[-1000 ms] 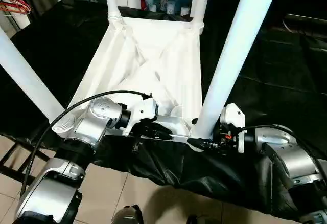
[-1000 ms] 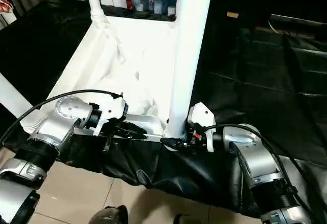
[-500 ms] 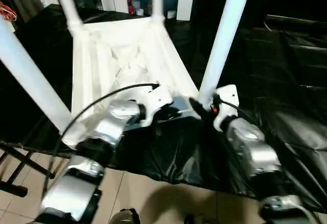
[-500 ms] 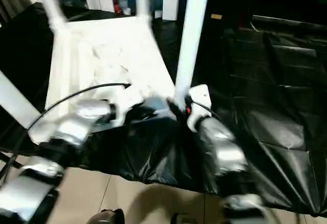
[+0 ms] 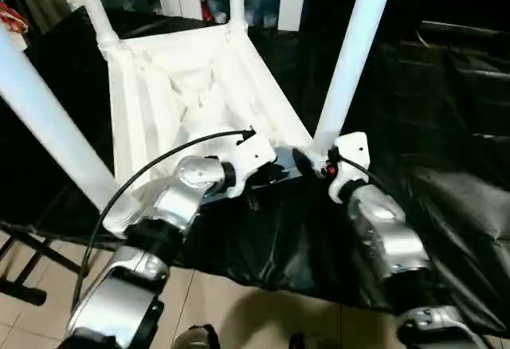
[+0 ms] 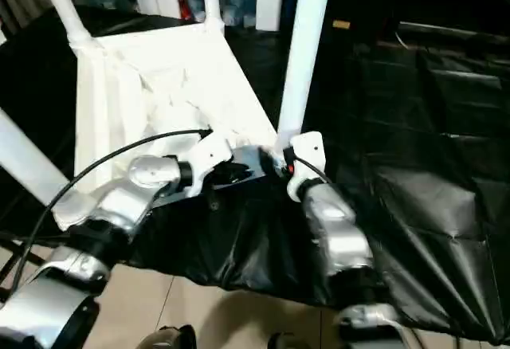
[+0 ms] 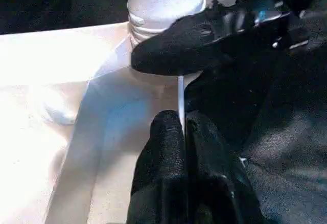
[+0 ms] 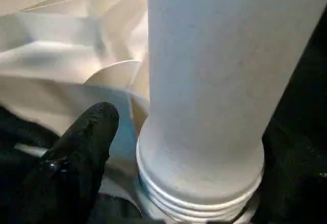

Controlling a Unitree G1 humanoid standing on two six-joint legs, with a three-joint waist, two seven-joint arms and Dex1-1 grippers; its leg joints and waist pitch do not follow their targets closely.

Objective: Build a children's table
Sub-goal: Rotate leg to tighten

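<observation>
The children's table (image 5: 191, 94) lies upside down on the black-covered desk (image 5: 446, 110), all four legs up. Over the last second it has swung, its far end now angled toward my left. My left end effector (image 7: 183, 132) stays clenched on the thin near rim. My right end effector (image 5: 307, 162) sits at the near right leg (image 5: 351, 54); I cannot tell its grip, nor whether that leg is fully tightened yet.
</observation>
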